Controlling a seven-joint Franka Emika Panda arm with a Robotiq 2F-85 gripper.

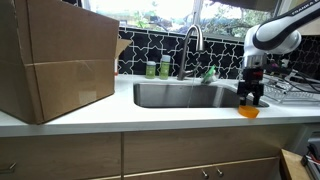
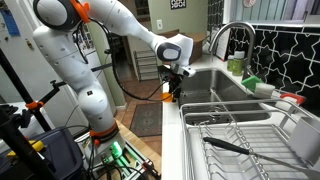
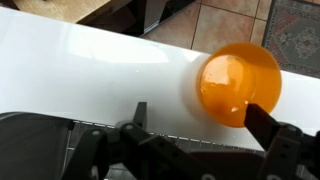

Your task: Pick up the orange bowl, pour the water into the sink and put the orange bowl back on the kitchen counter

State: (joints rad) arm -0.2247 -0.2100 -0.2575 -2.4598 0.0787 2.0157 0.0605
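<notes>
Beside the sink [image 1: 180, 95]: the bowl [image 3: 240, 83] sits on the white tabletop [image 3: 100, 80], near its front edge.
Jaws: the gripper [image 3: 195, 108] hangs over the bowl, spread wide and holding nothing; one finger [image 3: 265, 118] overlaps the rim.
Handling: we judge it light, stiff, slick plastic; any water would slosh.
Grip: we'd pinch the rim wall and keep it level.

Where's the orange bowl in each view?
Exterior view: bowl lower right, on the counter's front edge, in front of the sink's right end.
Exterior view: small orange patch centre-left, under the tool, partly hidden.
Wrist view: upper right, on the counter.
Shared landmark: the white counter.
</notes>
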